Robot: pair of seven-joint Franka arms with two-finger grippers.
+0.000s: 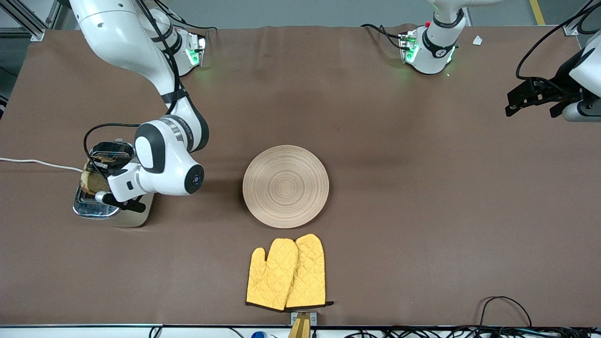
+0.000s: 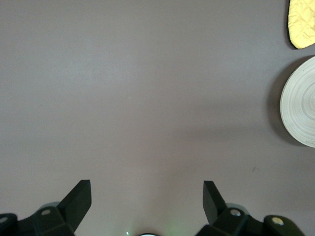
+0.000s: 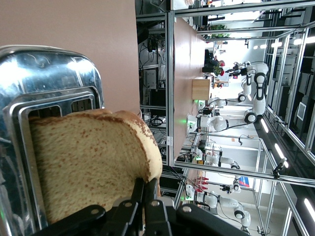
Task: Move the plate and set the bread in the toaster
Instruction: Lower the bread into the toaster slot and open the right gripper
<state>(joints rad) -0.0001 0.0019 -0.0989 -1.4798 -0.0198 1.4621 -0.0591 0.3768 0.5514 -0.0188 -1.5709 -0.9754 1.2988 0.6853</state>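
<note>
The cream toaster with a chrome top stands toward the right arm's end of the table. My right gripper is over it, shut on one edge of the brown bread slice. In the right wrist view the fingers pinch the crust of the bread, and the slice stands upright at the mouth of a slot in the toaster. The wooden plate lies bare at the table's middle. My left gripper waits open and empty above the left arm's end of the table.
Two yellow oven mitts lie nearer to the front camera than the plate. The toaster's white cord runs off the table's end. The left wrist view shows the plate's rim and a mitt's tip.
</note>
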